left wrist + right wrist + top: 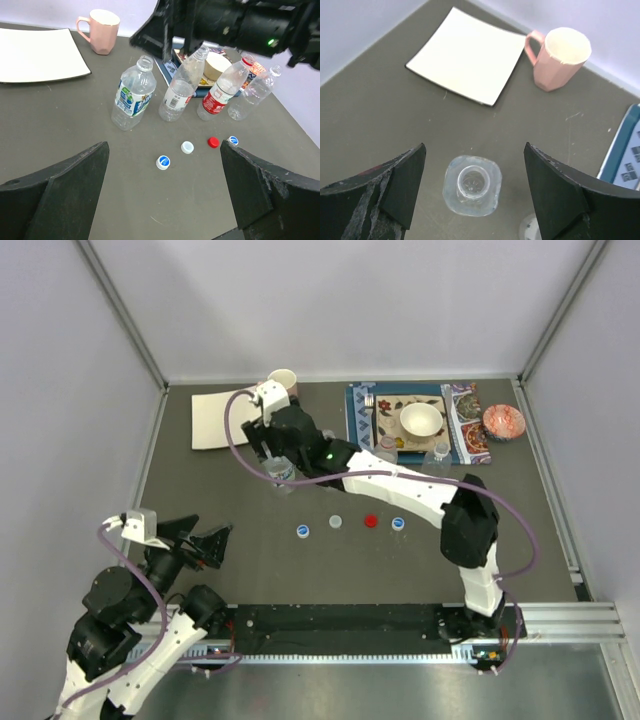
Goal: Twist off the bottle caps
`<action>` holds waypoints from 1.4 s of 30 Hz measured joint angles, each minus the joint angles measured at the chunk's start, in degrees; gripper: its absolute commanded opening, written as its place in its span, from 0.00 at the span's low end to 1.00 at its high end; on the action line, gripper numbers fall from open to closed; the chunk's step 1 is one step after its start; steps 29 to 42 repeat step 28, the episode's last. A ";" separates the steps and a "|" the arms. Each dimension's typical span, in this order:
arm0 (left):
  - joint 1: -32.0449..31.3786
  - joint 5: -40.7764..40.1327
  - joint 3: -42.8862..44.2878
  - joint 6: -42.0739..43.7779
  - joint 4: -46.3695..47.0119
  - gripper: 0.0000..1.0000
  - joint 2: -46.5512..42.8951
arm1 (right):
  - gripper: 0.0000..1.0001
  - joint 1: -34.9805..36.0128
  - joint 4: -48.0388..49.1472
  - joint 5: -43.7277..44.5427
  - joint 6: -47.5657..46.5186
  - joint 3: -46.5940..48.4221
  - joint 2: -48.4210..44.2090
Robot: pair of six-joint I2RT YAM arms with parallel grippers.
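Hovering above uncapped bottle (pixel 471 185): right gripper (pixel 474 157), spread wide; left gripper (pixel 164 147) also wide, but away from the bottles. Caps (pixel 187 147) lie on bench (pixel 60 125); best lifted clear vertically.

The four bottles (pixel 175 95) stand close together in a row, and the right arm (pixel 400 480) stretches over them, blocking the way down. The bottle caps (pixel 187 147) lie in front on bare table (pixel 200 495) with room all around. The pink mug (pixel 102 31) and white plate (pixel 35 55) sit side by side, back left.

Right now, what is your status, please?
Left claw open, empty. Right claw open, over uncapped bottle. Four caps lying on table. Nothing blocking.
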 measured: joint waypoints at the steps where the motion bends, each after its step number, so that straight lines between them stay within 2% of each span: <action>1: 0.00 0.00 0.00 0.00 0.00 0.99 0.00 | 0.80 0.00 -0.39 0.22 -0.46 0.72 -0.72; 6: 0.00 -0.22 0.00 -0.17 -0.04 0.99 0.02 | 0.80 0.48 -3.08 1.95 -2.84 2.69 -8.94; 9: 0.00 -1.66 0.00 -0.83 -0.07 0.99 0.72 | 0.81 2.03 -3.76 3.82 -5.01 1.42 -18.80; 14: 0.00 -4.92 -0.11 -3.98 -0.55 0.99 8.50 | 0.87 7.91 -2.84 7.10 -7.02 -12.70 -44.15; 17: 0.00 -6.69 -0.11 -6.58 -1.27 0.99 15.39 | 0.87 8.87 -2.47 10.62 -5.79 -26.01 -59.49; 22: 0.00 -8.44 -0.20 -9.70 -1.33 0.99 21.99 | 0.88 8.70 -8.11 16.96 -0.28 -43.34 -74.58; 28: 0.00 -10.54 -0.81 -12.44 0.52 0.99 22.62 | 0.89 8.72 -16.22 20.28 6.71 -52.94 -81.07; 42: 0.00 -10.54 -0.81 -12.44 0.52 0.99 22.62 | 0.89 8.72 -16.22 20.28 6.71 -52.94 -81.07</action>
